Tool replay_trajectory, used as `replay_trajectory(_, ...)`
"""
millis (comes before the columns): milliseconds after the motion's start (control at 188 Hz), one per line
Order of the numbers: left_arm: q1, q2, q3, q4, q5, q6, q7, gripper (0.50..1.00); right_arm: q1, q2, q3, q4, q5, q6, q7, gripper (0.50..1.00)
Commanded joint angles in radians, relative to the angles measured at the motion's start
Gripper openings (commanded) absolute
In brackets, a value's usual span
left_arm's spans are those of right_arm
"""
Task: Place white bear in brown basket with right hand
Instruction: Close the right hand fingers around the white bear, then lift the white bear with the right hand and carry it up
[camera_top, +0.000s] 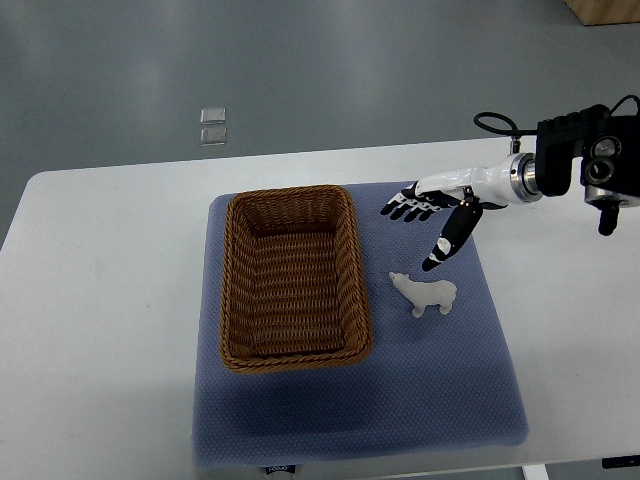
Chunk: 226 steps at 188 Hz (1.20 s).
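Note:
A small white bear stands on the blue mat, just right of the brown wicker basket. The basket is empty. My right hand comes in from the right edge and hovers above and slightly behind the bear, not touching it. Its fingers are spread flat toward the left and the thumb points down toward the bear. The hand holds nothing. The left arm does not show.
The blue mat lies on a white table. Two small clear squares lie on the grey floor beyond the table's far edge. A wooden corner shows at the top right.

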Motion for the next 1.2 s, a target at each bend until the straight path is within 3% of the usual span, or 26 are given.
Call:
replay_trajectory(0,0.000,0.000,0.001,0.001,-0.001,0.001,0.000,1.000,-0.035,-0.004,0.003,0.009,-0.002,-0.037,-0.002,0.924)
replay_trajectory(394,0.000,0.000,-0.001,0.001,-0.001,0.001,0.000,1.000,-0.127,-0.002,0.003,0.023,-0.013,-0.100,-0.001,0.919)
replay_trajectory(601,0.002,0.000,-0.001,0.003,-0.001,0.001,0.000,1.000,-0.159,0.003,0.003,0.023,-0.058,-0.130,0.007,0.868)
replay_trajectory(835,0.000,0.000,0.001,0.003,-0.002,0.001,0.000,1.000,-0.196,0.003,0.003,0.023,-0.071,-0.162,0.008,0.862)
replay_trajectory(1138,0.000,0.000,-0.001,0.003,-0.002,0.001,0.000,1.000,-0.219,0.003,0.003,0.023,-0.093,-0.178,0.010,0.793)
replay_trajectory(1197,0.000,0.000,-0.001,0.003,-0.002,0.001,0.000,1.000,-0.219,0.003,0.003,0.023,-0.094,-0.181,0.010,0.738)
